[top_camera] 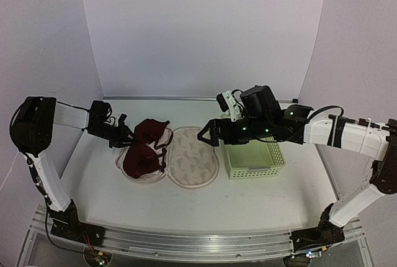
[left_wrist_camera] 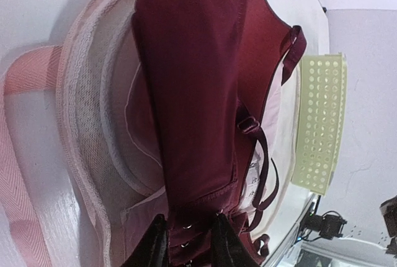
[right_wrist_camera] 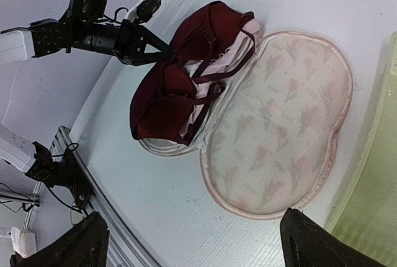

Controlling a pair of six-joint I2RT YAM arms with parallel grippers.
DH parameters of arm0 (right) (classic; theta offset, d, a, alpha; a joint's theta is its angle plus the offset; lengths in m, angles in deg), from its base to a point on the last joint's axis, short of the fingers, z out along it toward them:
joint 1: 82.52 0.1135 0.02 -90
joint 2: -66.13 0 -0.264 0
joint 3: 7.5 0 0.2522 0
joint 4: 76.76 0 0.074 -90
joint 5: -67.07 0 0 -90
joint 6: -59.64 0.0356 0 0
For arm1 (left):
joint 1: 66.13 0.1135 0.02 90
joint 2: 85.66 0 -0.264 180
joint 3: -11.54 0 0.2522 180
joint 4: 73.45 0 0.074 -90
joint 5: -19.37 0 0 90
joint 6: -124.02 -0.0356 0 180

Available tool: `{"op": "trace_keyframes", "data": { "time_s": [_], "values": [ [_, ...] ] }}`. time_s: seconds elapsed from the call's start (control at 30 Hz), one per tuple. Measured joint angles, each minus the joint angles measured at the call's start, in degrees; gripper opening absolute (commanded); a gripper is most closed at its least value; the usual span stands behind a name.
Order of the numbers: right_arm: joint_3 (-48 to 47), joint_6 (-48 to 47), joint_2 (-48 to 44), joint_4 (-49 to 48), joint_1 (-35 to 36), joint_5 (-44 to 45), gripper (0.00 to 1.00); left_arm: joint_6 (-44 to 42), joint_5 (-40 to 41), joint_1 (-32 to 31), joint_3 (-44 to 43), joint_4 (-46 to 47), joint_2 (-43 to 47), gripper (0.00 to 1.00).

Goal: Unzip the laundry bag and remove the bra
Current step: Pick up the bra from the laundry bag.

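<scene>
White table, pale walls. The cream oval fabric laundry bag with red-and-green motifs lies mid-table, already unzipped and opened flat like a clamshell. Its printed half is to the right and its other half to the left. The dark maroon satin bra sits in the left half, cups up, one cup partly over the far rim. A pale green slatted plastic basket stands just right of the bag.

The left gripper is nearly closed on the middle of the bra, between the two cups, with fabric filling the gap between its fingers. The right gripper is spread wide with nothing in it, hovering over the bag's right edge near the basket.

Step in hand, as I judge it, is pulling the bra clear. The pull should go up first, then left, so the cups rise over the rim instead of dragging the bag along. The loose straps lie across the hinge line and may snag on the zip. The bag looks light, so the right gripper pressing on the printed half would likely keep it down.

In the top view each bag half has its long axis near-to-far, with the hinge between the halves. The bra's long axis also runs near-to-far, one cup behind the other, and its middle, between the cups, faces the left arm.
</scene>
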Motion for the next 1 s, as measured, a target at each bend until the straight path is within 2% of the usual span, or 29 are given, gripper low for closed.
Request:
{"op": "trace_keyframes", "data": {
  "time_s": [0.07, 0.1, 0.43, 1.0],
  "values": [
    [0.00, 0.00, 0.00, 0.00, 0.00, 0.00, 0.98, 0.04, -0.09, 0.13, 0.00, 0.00, 0.00, 0.01],
    [0.00, 0.02, 0.00, 0.00, 0.00, 0.00, 0.98, -0.02, -0.11, 0.24, 0.02, -0.02, 0.00, 0.00],
    [0.68, 0.22, -0.02, -0.04, 0.07, 0.00, 0.98, 0.20, -0.46, 0.39, 0.04, -0.02, 1.31, 0.00],
    [0.70, 0.22, -0.02, -0.09, 0.22, -0.11, 0.98, 5.25, -4.50, 0.50, -2.05, -0.09, 11.28, 0.00]
  ]
}}
